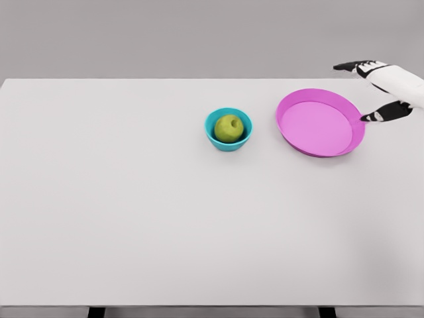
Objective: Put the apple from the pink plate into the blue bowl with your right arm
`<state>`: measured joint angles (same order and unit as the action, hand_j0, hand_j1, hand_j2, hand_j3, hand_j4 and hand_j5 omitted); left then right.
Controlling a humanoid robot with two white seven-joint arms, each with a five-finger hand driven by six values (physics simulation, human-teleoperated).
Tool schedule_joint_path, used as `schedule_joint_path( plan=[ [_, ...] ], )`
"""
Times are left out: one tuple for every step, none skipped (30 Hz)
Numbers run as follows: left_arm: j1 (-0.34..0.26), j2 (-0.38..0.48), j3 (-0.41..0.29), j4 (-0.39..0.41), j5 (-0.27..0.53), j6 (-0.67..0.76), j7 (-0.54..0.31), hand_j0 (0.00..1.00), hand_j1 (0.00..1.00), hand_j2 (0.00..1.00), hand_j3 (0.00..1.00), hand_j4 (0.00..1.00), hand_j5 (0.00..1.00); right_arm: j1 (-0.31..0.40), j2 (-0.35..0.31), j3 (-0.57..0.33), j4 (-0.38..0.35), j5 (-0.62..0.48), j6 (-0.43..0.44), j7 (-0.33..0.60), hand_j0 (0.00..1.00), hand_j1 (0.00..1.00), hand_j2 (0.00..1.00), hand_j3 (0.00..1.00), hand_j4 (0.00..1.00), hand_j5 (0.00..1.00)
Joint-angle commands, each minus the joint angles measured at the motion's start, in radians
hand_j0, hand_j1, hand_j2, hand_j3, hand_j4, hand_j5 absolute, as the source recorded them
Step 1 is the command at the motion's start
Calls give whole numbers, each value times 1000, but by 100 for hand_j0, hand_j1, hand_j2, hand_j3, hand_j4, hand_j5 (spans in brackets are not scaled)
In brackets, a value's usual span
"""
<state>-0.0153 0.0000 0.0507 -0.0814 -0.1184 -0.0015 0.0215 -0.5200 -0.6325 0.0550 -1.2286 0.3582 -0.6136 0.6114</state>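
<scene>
One broad white table [132,218] fills our view beneath a plain grey wall [165,33], with the pink plate [320,123] right of centre. Our right hand [384,89] hovers past its rim, fingers spread, holding nothing. Smallest, the yellow-green apple [229,128] sits inside the blue bowl [213,135].

The apple [229,127] is yellow-green, the bowl [228,140] teal-blue, the plate [320,122] plain pink; the bench [132,218] is white, the right robot hand [384,93] white with black fingertips [371,117]
</scene>
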Motion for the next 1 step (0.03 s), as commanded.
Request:
schedule_joint_path(
  plan=[
    [0,0,0,0,0,0,0,100,100,100,100,100,100,2,-6,-44,-6,-10,3,-1,100,100,100,100,100,100]
  ],
)
